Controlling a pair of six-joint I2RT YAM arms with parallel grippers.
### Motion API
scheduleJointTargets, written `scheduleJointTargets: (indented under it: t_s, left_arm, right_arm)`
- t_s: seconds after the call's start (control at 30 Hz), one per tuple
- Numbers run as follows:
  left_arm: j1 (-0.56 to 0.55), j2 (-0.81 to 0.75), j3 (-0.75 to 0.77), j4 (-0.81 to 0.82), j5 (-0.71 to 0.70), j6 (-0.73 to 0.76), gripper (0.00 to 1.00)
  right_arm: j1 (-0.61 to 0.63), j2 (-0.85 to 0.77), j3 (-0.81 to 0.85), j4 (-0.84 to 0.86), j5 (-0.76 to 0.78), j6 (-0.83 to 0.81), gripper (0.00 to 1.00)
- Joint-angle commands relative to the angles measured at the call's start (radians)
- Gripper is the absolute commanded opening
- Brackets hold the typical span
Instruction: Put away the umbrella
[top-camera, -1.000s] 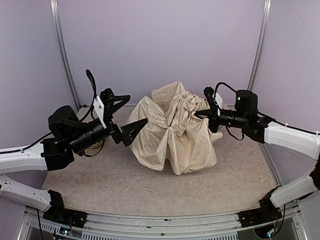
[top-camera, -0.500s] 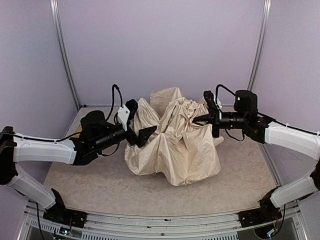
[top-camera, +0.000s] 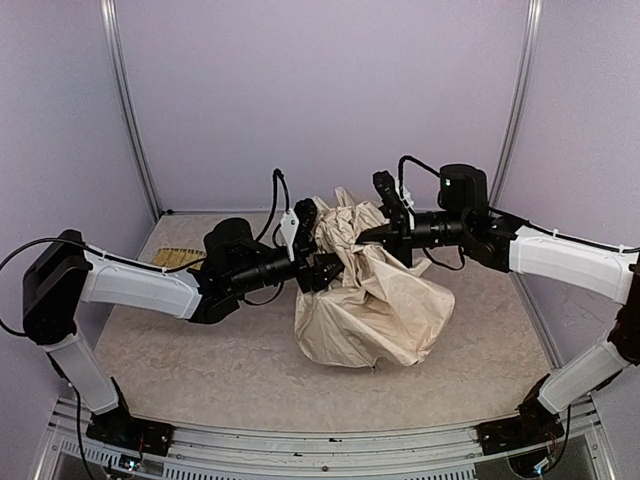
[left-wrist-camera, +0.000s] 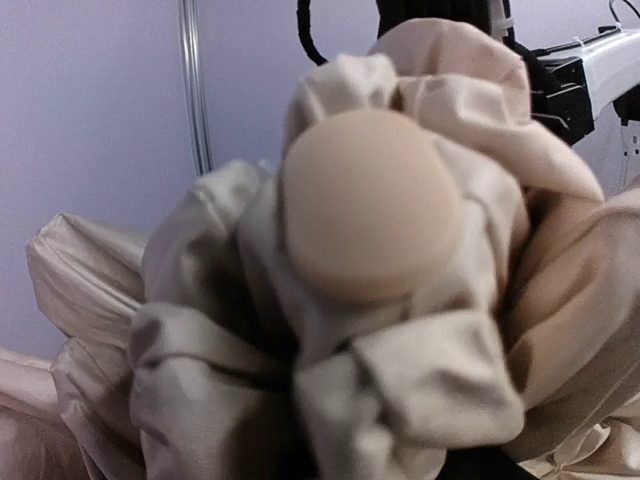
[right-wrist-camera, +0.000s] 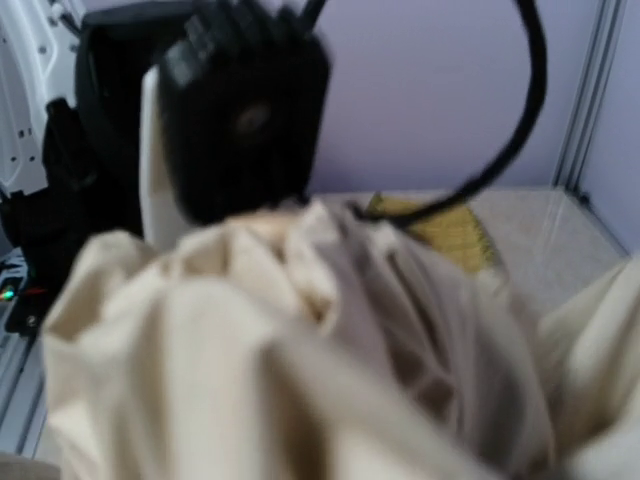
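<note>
My left gripper (top-camera: 325, 268) and right gripper (top-camera: 372, 234) sit buried in the crumpled umbrella (top-camera: 375, 310) toward the tabletop's (top-camera: 200, 350) far edge, and I cannot tell whether either grips.

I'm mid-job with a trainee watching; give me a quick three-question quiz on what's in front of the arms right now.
1. Which wrist camera shows the umbrella's round beige knob up close?
2. True or false: the left gripper and right gripper are both far from the fabric.
3. What lies on the table behind the left arm? A mug; B yellow woven tray; C book.
Key: 1 left wrist; 2 false; 3 B.
</note>
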Motion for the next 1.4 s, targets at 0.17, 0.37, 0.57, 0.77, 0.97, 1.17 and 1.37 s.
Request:
scheduleJointTargets:
  t_s: [0.17, 0.37, 0.57, 0.77, 0.97, 1.17, 1.37]
  left_arm:
    - [-0.015, -0.045, -0.095, 0.223, 0.099, -0.137, 0.26]
    - [0.057, -0.07, -0.179, 0.314, 0.084, -0.254, 0.02]
    - [0.129, -0.123, -0.264, 0.361, 0.003, -0.301, 0.0]
    - [0.157, -0.182, -0.281, 0.353, -0.219, -0.364, 0.0]
    - [0.116, -0.201, -0.279, 0.374, -0.343, -0.403, 0.0]
    - [0.077, -0.218, -0.313, 0.407, -0.227, -0.365, 0.0]
    - [0.018, -0.238, -0.325, 0.41, -0.014, -0.263, 0.0]
  right_arm:
    - [0.037, 0.016, 0.068, 0.015, 0.024, -0.002, 0.61]
    - [0.03, -0.124, 0.085, -0.084, 0.107, -0.073, 1.0]
    - [0.036, -0.331, -0.039, -0.112, 0.272, -0.202, 1.0]
    - [0.151, -0.432, -0.267, 0.067, 0.576, -0.142, 1.0]
    - [0.432, -0.312, -0.492, 0.546, 0.951, -0.116, 1.0]
    - [0.451, -0.113, -0.38, 0.692, 1.249, -0.342, 1.0]
    - [0.371, -0.071, -0.254, 0.529, 1.009, -0.398, 1.0]
